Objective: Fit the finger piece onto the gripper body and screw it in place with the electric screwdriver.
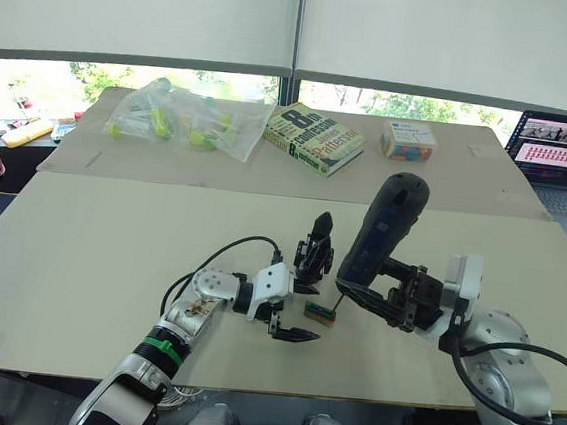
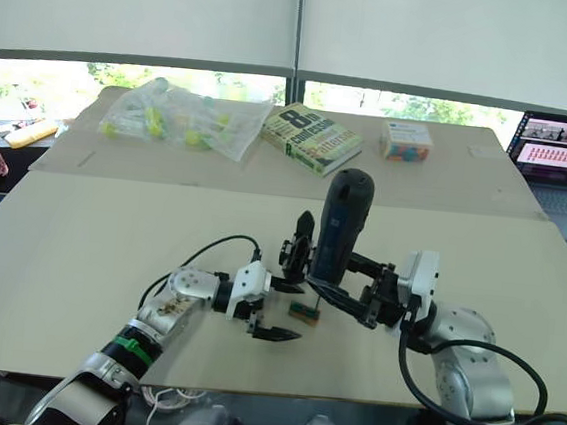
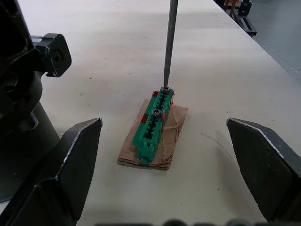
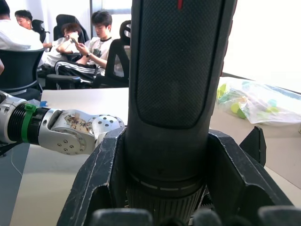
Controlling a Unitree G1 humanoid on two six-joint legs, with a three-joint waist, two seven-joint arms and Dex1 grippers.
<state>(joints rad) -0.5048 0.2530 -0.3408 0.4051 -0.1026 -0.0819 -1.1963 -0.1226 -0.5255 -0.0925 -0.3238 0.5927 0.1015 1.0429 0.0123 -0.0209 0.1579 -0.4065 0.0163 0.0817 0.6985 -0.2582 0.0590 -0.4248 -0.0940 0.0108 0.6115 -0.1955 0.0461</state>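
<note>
While spread across the whole lower half of the head views, table carries everything; cardboard sheet lies along its far edge at upper centre. On that sheet, from upper left rightward: plastic bag of yellow-green bits, book, small box; laptop at upper right edge. Centre right: screwdriver, held tilted and gripped firmly between the closed fingers of right gripper, its thin bit coming down onto a screw at the far end of the green block. Just left of centre: gripper body, standing upright on the table with its pointed finger up, close beside the screwdriver. Below it, left gripper, fingers spread wide, resting low on the table, holding nothing. Between those spread fingers, green block on a scrap of brown card, carrying what look like two screws. Finger piece not clearly made out.
</note>
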